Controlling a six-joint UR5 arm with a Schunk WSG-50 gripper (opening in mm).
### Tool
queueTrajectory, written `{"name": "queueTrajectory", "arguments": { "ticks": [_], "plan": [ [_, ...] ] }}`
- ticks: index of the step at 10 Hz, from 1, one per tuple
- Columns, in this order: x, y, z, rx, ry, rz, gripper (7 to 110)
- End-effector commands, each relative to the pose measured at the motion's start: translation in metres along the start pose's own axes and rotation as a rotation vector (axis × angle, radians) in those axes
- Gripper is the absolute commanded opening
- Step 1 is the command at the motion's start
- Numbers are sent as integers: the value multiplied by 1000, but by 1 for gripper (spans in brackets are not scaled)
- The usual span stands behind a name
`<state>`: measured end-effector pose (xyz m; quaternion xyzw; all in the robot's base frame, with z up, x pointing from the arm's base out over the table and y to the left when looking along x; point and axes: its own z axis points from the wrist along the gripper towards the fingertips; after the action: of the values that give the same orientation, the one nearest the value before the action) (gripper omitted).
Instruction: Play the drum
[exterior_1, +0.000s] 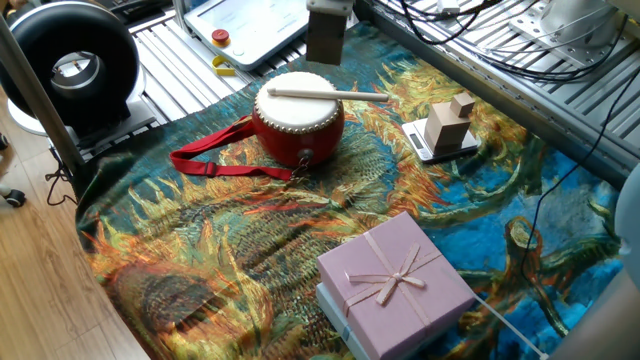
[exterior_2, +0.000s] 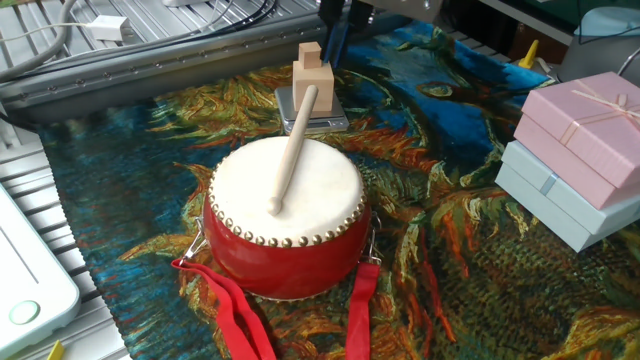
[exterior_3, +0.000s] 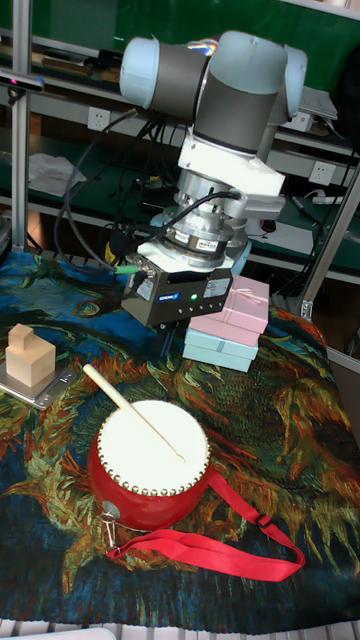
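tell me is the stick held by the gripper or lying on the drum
Lying on the drum. The stick rests across the skin, one end past the rim; the gripper is clear of it.

Counter (exterior_1: 150, 105) is covered by a sunflower-print cloth (exterior_1: 250, 240). Resting directly on the cloth: the drum (exterior_1: 298, 128) upright, its red strap (exterior_1: 215, 160) trailing flat beside it; a small scale (exterior_1: 438, 145) carrying stacked wooden blocks (exterior_1: 450, 122), near the drum; a pale blue box (exterior_2: 545, 195) with a lilac gift box (exterior_2: 585, 120) stacked on it, well apart from the drum
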<state>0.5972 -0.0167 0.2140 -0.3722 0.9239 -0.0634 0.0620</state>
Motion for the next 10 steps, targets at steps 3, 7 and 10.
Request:
{"name": "queueTrajectory", "arguments": {
  "ticks": [3,7,10],
  "plan": [
    [7,15,-4,-69,31,103,7],
    [15,1,-6,-12,66,211,7],
    [12,1,-8,-14,69,193,7]
  ]
}}
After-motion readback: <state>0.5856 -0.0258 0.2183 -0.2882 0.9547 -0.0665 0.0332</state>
